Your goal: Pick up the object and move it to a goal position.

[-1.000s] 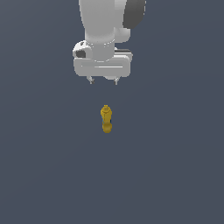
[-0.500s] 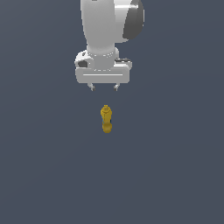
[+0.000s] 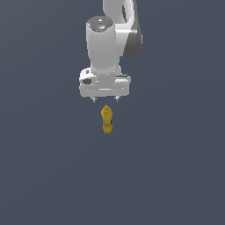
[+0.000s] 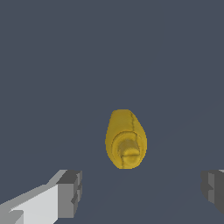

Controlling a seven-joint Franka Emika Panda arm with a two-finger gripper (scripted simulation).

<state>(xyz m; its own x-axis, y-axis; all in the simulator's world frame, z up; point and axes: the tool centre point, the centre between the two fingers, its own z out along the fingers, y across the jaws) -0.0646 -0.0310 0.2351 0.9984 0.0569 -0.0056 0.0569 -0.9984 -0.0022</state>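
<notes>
Gripper [image 3: 106, 100]: jaws spread wide, holding nothing | Yellow object [image 3: 107, 119]: lies on the dark counter [image 3: 176, 167] just below the fingertips [image 4: 70, 194], untouched, knobbed head toward the gripper | Arm: upright above.

Bare floor [image 3: 176, 176] lies all round the object [image 3: 107, 119]; wide-spread jaws hang clear above it.
</notes>
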